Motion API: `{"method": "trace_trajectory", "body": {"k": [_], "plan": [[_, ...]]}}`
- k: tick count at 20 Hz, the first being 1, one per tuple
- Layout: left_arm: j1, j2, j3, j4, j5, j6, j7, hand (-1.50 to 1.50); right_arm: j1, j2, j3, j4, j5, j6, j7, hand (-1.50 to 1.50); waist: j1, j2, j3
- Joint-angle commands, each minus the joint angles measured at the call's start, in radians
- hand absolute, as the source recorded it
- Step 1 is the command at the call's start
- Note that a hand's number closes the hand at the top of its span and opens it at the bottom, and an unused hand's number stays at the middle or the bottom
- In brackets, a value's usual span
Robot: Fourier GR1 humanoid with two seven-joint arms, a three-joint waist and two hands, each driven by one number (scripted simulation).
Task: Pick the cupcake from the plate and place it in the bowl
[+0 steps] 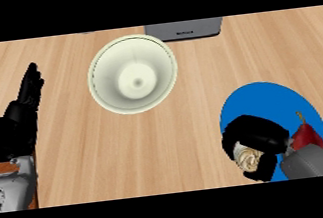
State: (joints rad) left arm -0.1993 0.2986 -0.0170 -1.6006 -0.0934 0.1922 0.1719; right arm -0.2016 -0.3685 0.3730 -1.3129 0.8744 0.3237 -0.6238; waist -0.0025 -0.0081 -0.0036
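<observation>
Right hand (255, 138): low at the view's right, over the near-left part of the plate, fingers curled round the cupcake.
Cupcake (247, 157): in the right hand's grasp, pale swirl showing between the black fingers, over the plate's near edge.
Plate (267, 100): blue, on the tabletop at right, well apart from the bowl.
Red item (306, 134): on the plate just right of the hand; what it is I cannot tell.
Bowl (132, 75): cream, upper centre of the tabletop.
Left hand (22, 112): resting at the left edge, fingers straight and up, holding nothing.
Tabletop (125, 150): light wood.
Grey box (183, 29): at the far edge, just behind the bowl.
</observation>
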Motion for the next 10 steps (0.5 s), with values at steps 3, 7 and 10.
{"method": "trace_trajectory", "body": {"k": [3,7,10], "plan": [[-0.006,-0.006,-0.021,-0.001,-0.002,-0.015,-0.005,0.0,0.013,0.356,0.223,-0.054,0.115,-0.037,0.336,1.5,0.045,-0.007,-0.004],[-0.013,-0.012,-0.017,0.007,0.001,-0.009,-0.002,0.0,0.089,0.364,0.34,-0.136,0.016,-0.142,0.506,1.5,0.035,-0.006,0.004],[-0.017,-0.023,-0.02,0.017,-0.007,0.004,-0.002,0.0,0.122,0.366,0.42,-0.232,-0.047,-0.266,0.62,1.5,0.022,-0.006,0.006]]}}
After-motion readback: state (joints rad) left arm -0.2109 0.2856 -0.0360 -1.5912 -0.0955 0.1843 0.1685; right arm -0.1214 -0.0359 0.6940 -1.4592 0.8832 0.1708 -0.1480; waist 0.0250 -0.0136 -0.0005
